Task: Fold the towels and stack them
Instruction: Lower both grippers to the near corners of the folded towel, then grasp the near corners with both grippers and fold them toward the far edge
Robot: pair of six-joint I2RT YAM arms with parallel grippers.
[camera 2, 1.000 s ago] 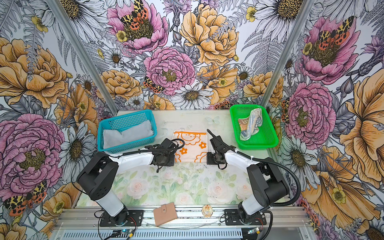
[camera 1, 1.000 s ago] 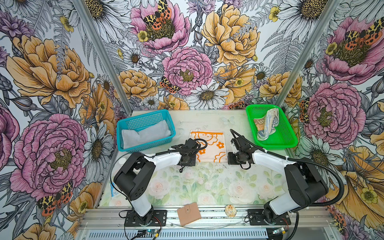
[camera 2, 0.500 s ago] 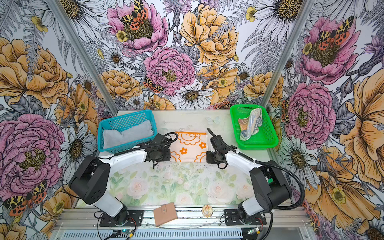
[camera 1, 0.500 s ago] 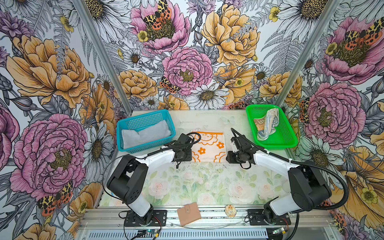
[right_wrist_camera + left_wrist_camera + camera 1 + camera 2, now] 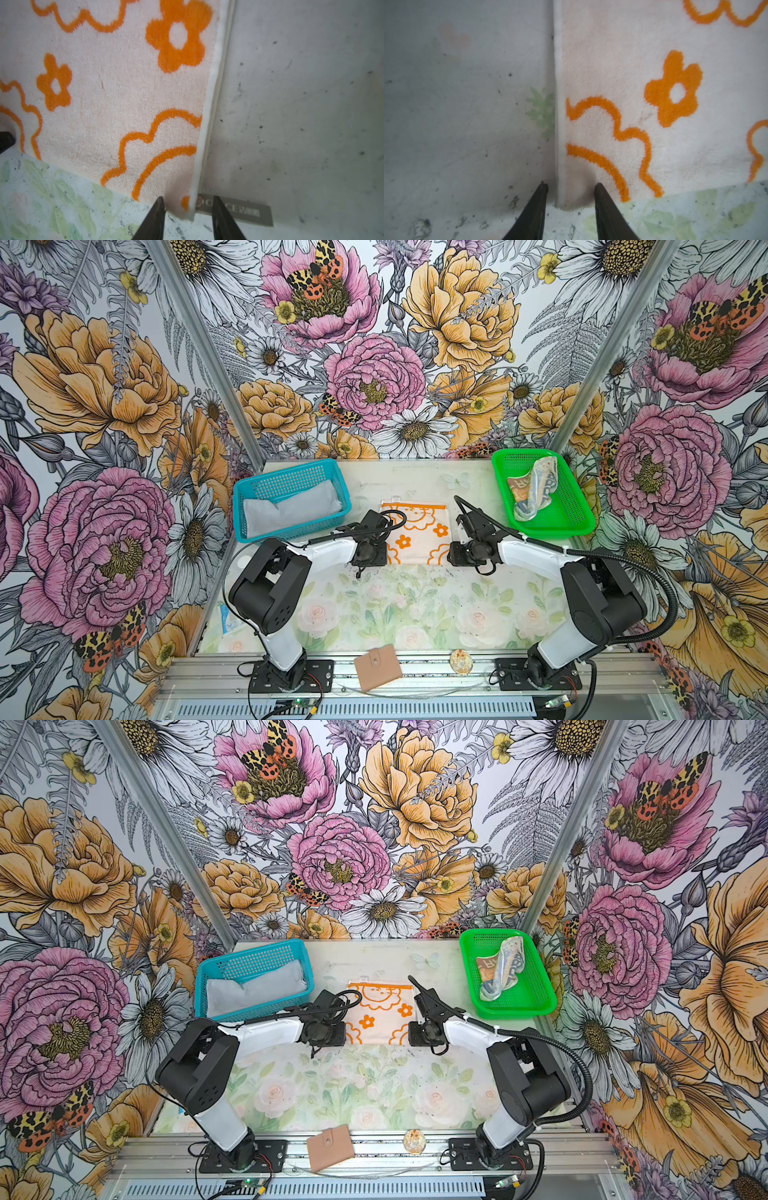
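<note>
The orange-and-cream flower towel (image 5: 417,531) (image 5: 380,1017) lies flat and folded at the table's middle back. My left gripper (image 5: 376,558) (image 5: 570,186) stands over its near left corner. The jaws are open, with the corner lying loose between the fingers (image 5: 542,199). At the near right corner my right gripper (image 5: 457,558) (image 5: 188,199) is open in the same way, astride the towel's edge. The plain grey towel (image 5: 291,508) lies in the blue basket (image 5: 286,472). The lettered towel (image 5: 534,489) lies crumpled in the green basket (image 5: 582,526).
A tan wallet (image 5: 377,667) and a small round object (image 5: 460,660) sit on the front rail. A blue-white packet (image 5: 226,618) lies at the table's left edge. A grey label (image 5: 245,208) sticks out from under the towel's corner.
Both grippers' jaws have parted at the towel's near corners, and the corners now lie loose on the table. The left arm has shifted slightly. The towel has stayed where it was.
</note>
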